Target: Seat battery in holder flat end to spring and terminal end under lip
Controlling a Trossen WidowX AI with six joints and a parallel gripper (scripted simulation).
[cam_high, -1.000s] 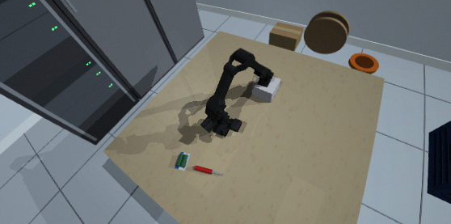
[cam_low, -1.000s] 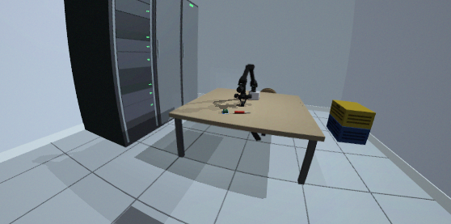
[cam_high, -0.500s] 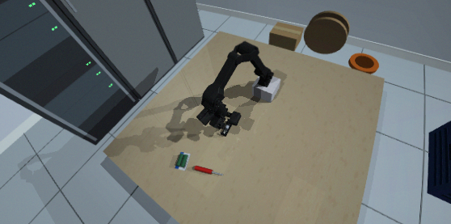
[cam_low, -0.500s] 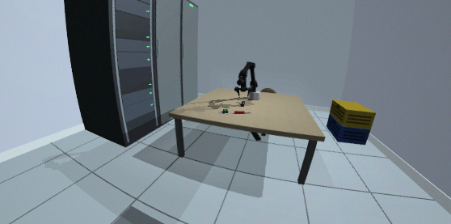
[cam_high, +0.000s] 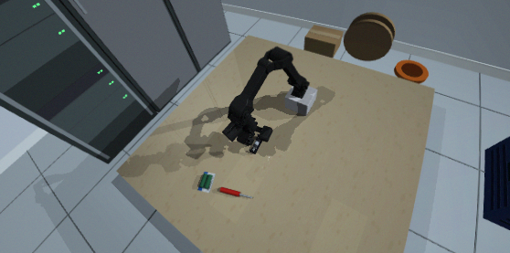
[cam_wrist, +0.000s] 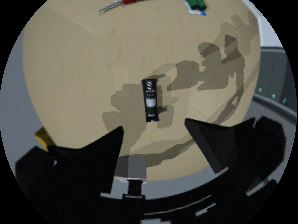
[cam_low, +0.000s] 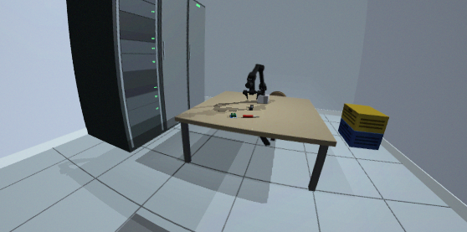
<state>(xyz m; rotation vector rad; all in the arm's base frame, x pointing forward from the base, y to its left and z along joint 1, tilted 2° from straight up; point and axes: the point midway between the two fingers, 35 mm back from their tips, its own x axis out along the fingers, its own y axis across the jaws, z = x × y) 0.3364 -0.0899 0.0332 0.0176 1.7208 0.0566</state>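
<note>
The small black holder lies on the tan table. In the wrist view a dark battery with a pale band lies lengthwise inside it, in line with the holder. Which end is at the spring or the lip is too small to tell. My gripper is open wide and empty. It hangs above the holder, with both fingers clear of it and nothing between them.
A green and white pack and a red screwdriver lie near the table's front edge. The arm stands on a grey block. Server cabinets stand to the left. A cardboard box, an orange bowl and a blue crate are on the floor.
</note>
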